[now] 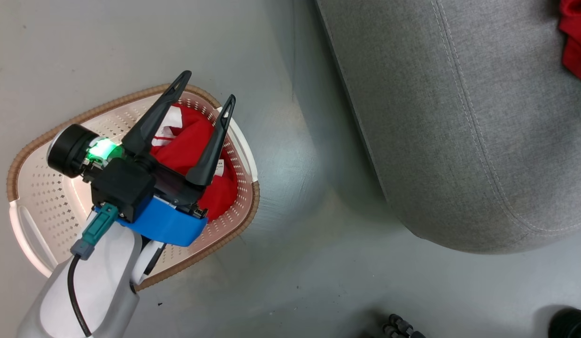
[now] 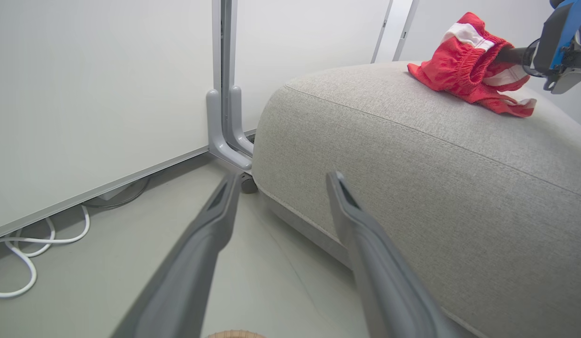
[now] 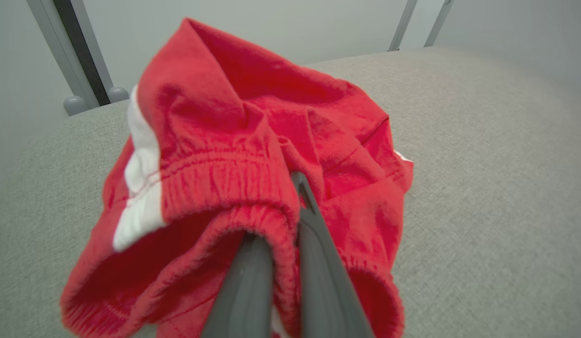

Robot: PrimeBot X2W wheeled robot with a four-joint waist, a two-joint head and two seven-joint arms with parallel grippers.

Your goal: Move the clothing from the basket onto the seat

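The cream basket point(image 1: 46, 188) with a brown rim stands on the floor at the left and holds crumpled red clothing point(image 1: 191, 145) with white trim. My left gripper point(image 1: 208, 87) hangs over it, open and empty, with its fingers point(image 2: 365, 244) spread and pointing toward the grey seat point(image 1: 459, 117). A second piece of red clothing point(image 2: 459, 70) lies on the seat point(image 2: 436, 188) and also peeks in at the head view's top right corner point(image 1: 577, 42). My right gripper point(image 3: 283, 197) is shut on its elastic waistband point(image 3: 224, 188); the fabric covers one fingertip.
Bare grey floor point(image 1: 309, 211) separates basket and seat. A white wall panel with a grey post point(image 2: 222, 94) stands behind the seat's end, and a white cable point(image 2: 27, 253) loops along its foot. Dark parts point(image 1: 403, 326) show at the head view's bottom edge.
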